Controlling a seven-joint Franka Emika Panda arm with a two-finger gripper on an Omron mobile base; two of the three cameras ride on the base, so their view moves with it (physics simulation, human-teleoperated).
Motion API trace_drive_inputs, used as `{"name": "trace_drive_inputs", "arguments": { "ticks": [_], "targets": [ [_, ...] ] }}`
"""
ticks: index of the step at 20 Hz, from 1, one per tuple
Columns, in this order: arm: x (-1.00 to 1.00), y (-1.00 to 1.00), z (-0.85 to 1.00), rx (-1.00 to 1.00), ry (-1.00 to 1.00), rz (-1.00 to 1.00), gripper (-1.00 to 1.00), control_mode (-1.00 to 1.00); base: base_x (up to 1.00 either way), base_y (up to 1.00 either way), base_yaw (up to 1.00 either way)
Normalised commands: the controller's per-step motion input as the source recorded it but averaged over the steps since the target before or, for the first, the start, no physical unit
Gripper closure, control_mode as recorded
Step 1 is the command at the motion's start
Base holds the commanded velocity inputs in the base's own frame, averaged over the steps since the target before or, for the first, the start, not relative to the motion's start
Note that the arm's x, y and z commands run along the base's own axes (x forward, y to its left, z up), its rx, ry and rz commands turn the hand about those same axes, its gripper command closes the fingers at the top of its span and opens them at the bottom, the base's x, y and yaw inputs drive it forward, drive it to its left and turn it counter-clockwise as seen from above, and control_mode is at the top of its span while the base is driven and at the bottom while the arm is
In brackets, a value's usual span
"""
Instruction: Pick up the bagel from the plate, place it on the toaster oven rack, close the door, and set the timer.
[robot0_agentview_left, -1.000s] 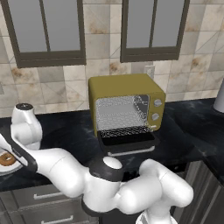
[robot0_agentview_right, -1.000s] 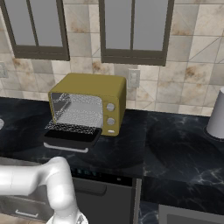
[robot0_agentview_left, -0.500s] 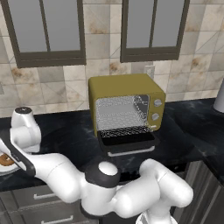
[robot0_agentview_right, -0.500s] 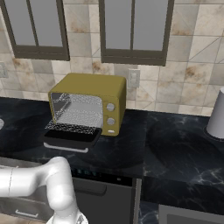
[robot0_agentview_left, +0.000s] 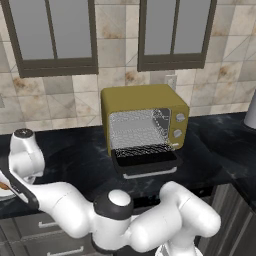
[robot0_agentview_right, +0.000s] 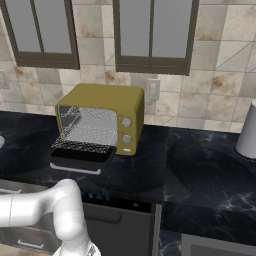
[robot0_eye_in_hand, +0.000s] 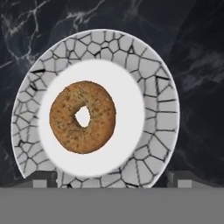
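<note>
Golden-brown ring bagel (robot0_eye_in_hand: 82, 117) lies centred on round white plate w/ grey crackle rim (robot0_eye_in_hand: 159, 109), on black marble counter (robot0_eye_in_hand: 201, 65). Fingers (robot0_eye_in_hand: 112, 178) spread wide, empty; tips in view just above grey band at bottom edge.

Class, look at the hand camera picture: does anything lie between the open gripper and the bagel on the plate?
Nothing visible does. In the hand view the bagel lies bare on the white middle of the plate, with the gripper open above it and its fingertips apart at either side of the plate's near edge.
</note>
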Motion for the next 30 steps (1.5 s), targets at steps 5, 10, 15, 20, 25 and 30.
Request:
{"name": "trace_drive_inputs", "arguments": {
  "ticks": [5,10,15,20,25,30],
  "targets": [
    [0.19,0.12,-0.07,0.0,-0.05,0.0,-1.0,-1.0,0.0,0.0,0.0],
    [0.16,0.1,-0.05,0.0,-0.02,0.0,-1.0,-1.0,0.0,0.0,0.0],
    [0.17,0.2,-0.11,0.0,0.0,0.0,-1.0,-1.0,0.0,0.0,0.0],
    [0.2,0.22,-0.13,0.0,0.0,0.0,-1.0,-1.0,0.0,0.0,0.0],
    [0.15,0.14,-0.11,0.0,0.0,0.0,-1.0,-1.0,0.0,0.0,0.0],
    [0.06,0.05,-0.2,0.0,0.0,0.0,-1.0,-1.0,0.0,0.0,0.0]
  ]
}}
